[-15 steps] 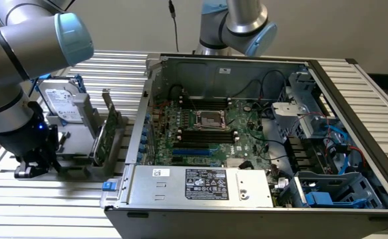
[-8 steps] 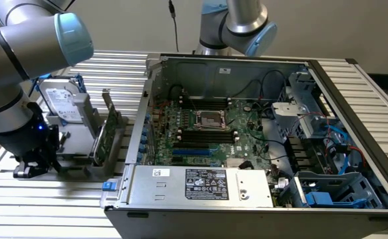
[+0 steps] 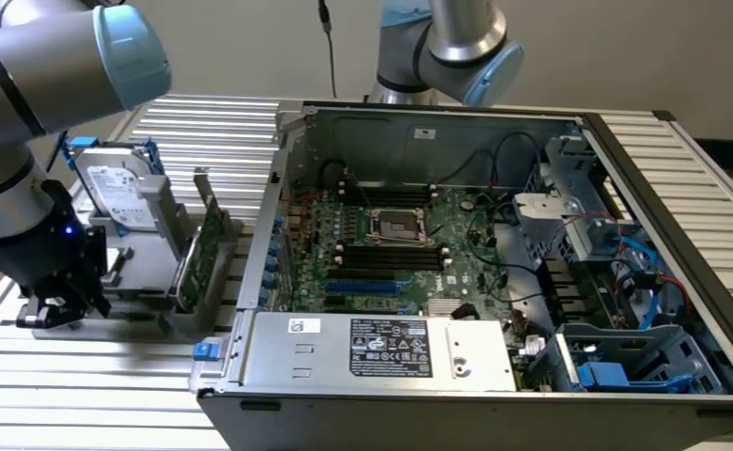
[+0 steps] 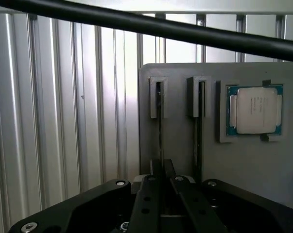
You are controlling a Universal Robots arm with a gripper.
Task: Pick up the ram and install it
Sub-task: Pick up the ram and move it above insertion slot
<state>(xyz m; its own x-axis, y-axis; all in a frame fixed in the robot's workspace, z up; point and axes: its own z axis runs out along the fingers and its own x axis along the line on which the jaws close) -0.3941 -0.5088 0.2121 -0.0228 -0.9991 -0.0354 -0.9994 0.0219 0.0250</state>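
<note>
In the wrist view the ram (image 4: pixel 159 121) stands on edge in a slot of the grey holder plate (image 4: pixel 180 145), seen as a thin dark line. My gripper (image 4: pixel 162 170) sits over its near end, and the two black fingers (image 4: pixel 155 194) meet tightly on the stick. A second thin stick (image 4: pixel 199 121) stands in the neighbouring slot. In the exterior view my gripper (image 3: pixel 54 305) is low over the holder (image 3: pixel 129 315) at the exterior view's left, outside the open computer case (image 3: pixel 467 254). The black memory slots (image 3: pixel 392 256) lie on the motherboard beside the processor socket (image 3: pixel 398 224).
A processor chip (image 4: pixel 254 110) rests in a recess of the holder. A hard drive (image 3: pixel 116 193) and a broad green card (image 3: pixel 204 254) stand upright between gripper and case. A black cable (image 4: pixel 185 30) crosses the wrist view. A second arm (image 3: pixel 460 47) stands behind the case.
</note>
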